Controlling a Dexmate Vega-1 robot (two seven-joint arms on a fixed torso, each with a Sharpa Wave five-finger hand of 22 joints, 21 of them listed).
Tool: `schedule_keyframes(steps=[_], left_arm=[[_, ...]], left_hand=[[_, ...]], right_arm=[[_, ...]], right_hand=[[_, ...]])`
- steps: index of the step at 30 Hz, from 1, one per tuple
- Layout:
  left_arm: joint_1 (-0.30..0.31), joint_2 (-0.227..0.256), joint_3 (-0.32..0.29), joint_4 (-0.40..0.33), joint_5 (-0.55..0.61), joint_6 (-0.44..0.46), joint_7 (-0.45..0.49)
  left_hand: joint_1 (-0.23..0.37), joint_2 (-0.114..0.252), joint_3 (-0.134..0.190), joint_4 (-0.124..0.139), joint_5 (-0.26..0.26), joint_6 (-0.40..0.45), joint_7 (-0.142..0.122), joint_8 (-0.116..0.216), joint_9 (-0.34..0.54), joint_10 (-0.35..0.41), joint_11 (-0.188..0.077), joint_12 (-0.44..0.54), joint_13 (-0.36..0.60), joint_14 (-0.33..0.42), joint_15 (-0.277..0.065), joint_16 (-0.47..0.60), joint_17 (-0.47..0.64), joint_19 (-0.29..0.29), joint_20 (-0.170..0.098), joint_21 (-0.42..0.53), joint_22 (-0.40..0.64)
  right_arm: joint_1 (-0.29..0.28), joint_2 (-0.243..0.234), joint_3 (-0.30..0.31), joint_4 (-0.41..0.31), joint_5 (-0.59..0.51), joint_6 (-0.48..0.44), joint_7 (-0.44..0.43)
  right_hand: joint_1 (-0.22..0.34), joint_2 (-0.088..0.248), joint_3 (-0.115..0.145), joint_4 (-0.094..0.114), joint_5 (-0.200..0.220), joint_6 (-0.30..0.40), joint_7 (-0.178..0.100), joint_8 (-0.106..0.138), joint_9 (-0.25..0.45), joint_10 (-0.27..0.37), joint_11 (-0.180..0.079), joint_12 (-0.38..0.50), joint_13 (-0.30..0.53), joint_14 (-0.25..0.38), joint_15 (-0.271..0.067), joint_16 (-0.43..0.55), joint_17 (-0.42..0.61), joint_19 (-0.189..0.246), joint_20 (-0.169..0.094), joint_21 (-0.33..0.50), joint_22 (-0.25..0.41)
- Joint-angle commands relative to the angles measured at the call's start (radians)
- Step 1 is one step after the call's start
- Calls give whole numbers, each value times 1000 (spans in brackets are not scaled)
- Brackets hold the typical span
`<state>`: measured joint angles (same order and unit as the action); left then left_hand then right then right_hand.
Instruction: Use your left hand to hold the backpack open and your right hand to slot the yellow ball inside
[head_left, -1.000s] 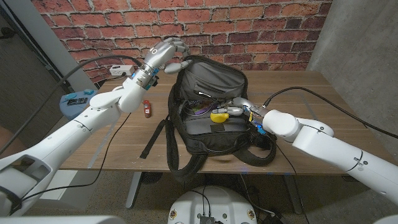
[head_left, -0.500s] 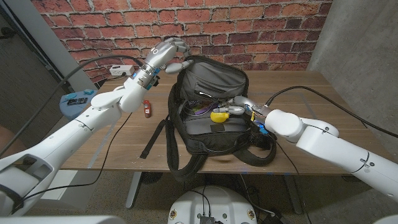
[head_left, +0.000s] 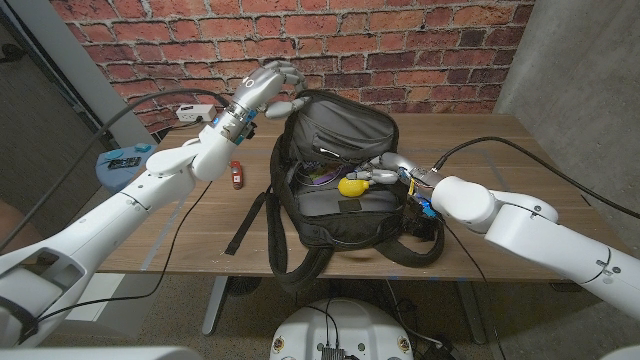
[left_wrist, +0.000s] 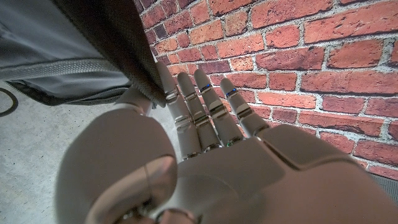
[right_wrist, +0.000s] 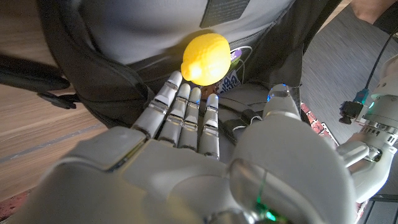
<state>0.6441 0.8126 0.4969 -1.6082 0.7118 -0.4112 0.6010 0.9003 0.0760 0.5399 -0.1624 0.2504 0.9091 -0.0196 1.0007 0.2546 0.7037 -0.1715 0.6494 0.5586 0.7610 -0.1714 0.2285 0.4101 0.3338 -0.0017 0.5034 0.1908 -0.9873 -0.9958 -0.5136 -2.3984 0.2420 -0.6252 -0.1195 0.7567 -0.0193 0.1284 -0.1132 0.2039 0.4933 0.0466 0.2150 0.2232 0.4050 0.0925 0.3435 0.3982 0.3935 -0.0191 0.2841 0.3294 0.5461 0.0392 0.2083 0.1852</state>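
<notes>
Backpack (head_left: 340, 170) lies open on the desk (head_left: 520, 180), its upper flap pinched by the left robot hand (head_left: 268, 88). Right robot hand (head_left: 385, 172) touches the yellow ball (head_left: 350, 185) with its fingertips, inside the bag's mouth.

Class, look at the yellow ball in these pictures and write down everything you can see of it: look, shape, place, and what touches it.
The yellow ball is bright yellow, smooth and matte, not quite round: in the right wrist view a small nub at one end makes it look like a lemon. It sits in the open mouth of the black backpack, over the inner pockets. The right hand has its fingers at the ball, their tips against it. Whether it also rests on the bag's lining cannot be told.
</notes>
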Motion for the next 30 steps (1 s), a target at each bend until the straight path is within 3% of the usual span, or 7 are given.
schedule_keyframes(steps=[1, 30], left_arm=[[4, 0, -1, 2, 3, -9, 20], [4, -14, 1, 5, 8, -20, 48]], left_hand=[[6, 4, -1, 0, -3, -7, 2, 6, 1, 40, -26, -6, 1, 0, -3, -5, 5, -17, -4, 0, 3], [4, 3, 0, 1, -5, -9, 0, 8, 1, 36, -29, -8, 2, -10, -1, -10, 2, -30, -6, -5, 2]], right_arm=[[-57, -34, 42, -58, 34, -51, -50], [-233, -152, 212, -152, 173, -174, -182]], right_hand=[[6, 13, 4, -5, 2, 13, -4, 11, -1, 14, -4, -5, -2, 15, -2, 7, -1, 13, 0, 8, 2], [3, 23, 5, -6, -1, 27, -11, 14, -2, 29, -9, -13, -10, 23, -8, 11, -4, 16, -6, 9, 1]])
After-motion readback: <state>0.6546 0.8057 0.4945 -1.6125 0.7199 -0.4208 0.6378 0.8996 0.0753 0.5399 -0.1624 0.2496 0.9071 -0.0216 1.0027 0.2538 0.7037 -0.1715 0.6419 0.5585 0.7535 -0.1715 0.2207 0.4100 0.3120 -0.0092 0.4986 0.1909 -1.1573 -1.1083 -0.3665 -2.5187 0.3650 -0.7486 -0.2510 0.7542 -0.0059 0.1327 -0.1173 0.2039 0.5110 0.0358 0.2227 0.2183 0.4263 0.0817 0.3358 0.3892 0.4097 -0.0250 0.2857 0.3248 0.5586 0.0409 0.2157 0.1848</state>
